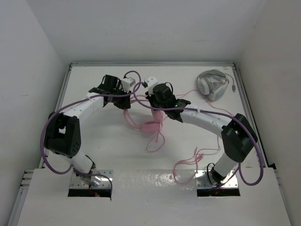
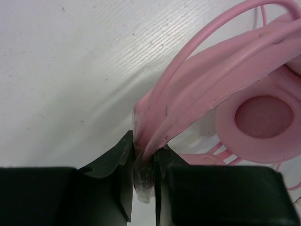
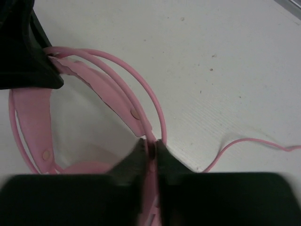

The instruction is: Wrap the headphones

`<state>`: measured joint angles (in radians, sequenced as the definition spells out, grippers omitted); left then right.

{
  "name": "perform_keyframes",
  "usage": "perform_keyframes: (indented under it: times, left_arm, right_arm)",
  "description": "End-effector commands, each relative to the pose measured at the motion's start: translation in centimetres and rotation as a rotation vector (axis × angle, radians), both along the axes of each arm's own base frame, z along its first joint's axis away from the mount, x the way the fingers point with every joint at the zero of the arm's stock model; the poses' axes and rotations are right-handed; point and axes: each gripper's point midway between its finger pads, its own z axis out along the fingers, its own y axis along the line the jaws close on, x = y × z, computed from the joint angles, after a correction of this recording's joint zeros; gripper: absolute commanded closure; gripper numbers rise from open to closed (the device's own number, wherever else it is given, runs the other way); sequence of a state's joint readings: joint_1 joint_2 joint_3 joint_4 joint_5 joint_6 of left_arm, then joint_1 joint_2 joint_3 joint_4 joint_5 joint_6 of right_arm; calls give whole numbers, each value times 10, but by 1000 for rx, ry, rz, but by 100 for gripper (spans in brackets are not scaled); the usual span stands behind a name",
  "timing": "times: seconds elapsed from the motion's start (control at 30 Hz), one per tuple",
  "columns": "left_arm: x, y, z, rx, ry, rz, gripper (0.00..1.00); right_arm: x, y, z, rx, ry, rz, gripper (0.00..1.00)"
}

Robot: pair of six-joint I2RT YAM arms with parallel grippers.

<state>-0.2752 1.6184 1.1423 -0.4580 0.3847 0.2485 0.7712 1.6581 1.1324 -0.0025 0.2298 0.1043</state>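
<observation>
The pink headphones hang between my two grippers at mid-table. My left gripper is shut on the middle of the thin pink headband, and a round earcup hangs to its right. My right gripper is opening around the headband's other side, with the thin wire hoop beside the pads. The left gripper's black finger shows at the upper left of the right wrist view. In the top view both grippers meet over the headphones. The long pink cable trails loose toward the right arm's base.
Grey-white headphones with a grey cable lie at the back right of the table. A raised rim runs along the table's far edge and sides. Purple arm cables loop beside both arms.
</observation>
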Motion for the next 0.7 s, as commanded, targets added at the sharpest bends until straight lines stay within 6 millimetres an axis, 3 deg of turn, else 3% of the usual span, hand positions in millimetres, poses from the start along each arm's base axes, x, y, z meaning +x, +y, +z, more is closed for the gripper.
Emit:
perform_keyframes:
  times: [0.0,0.03,0.07,0.17,0.2,0.23,0.27,0.3,0.33,0.37,0.4,0.47,0.5,0.53,0.6,0.63,0.67]
  left_arm:
    - [10,-10,32,-73,-86,23,100]
    - [12,-9,36,-85,-92,47,100]
    - [13,-9,38,-96,-91,62,100]
    - [24,-3,52,-187,-92,121,100]
    - [34,11,56,-215,-101,163,100]
    - [39,16,61,-247,-94,190,100]
    - [45,19,71,-278,-102,196,100]
    - [53,35,77,-305,-107,260,100]
    - [57,41,83,-318,-121,279,100]
    - [61,47,89,-330,-136,298,100]
    - [64,54,102,-342,-178,316,100]
    - [64,55,123,-374,-216,323,100]
    - [63,55,129,-386,-215,321,100]
    - [60,48,136,-412,-203,289,100]
    - [58,43,151,-441,-191,263,100]
    - [58,41,159,-453,-197,252,100]
    - [57,41,162,-456,-196,254,100]
  right_arm:
    - [6,29,64,140,-112,93,62]
    - [2,31,74,161,-121,120,19]
    - [0,32,80,174,-130,128,2]
    - [-13,26,112,228,-172,150,1]
    - [-20,21,114,234,-177,155,1]
    - [-32,12,140,280,-224,173,1]
    - [-39,8,152,310,-259,185,1]
    - [-50,0,137,294,-252,204,1]
    - [-66,-10,160,343,-318,236,1]
    - [-73,-17,159,344,-339,242,1]
    - [-81,-26,126,304,-312,245,2]
    - [-92,-35,119,320,-359,263,15]
    - [-101,-39,78,262,-322,299,29]
    - [-103,-37,74,272,-351,322,57]
    - [-112,-32,31,243,-284,379,77]
    - [-112,-27,28,261,-299,394,77]
    - [-110,-24,8,242,-268,394,67]
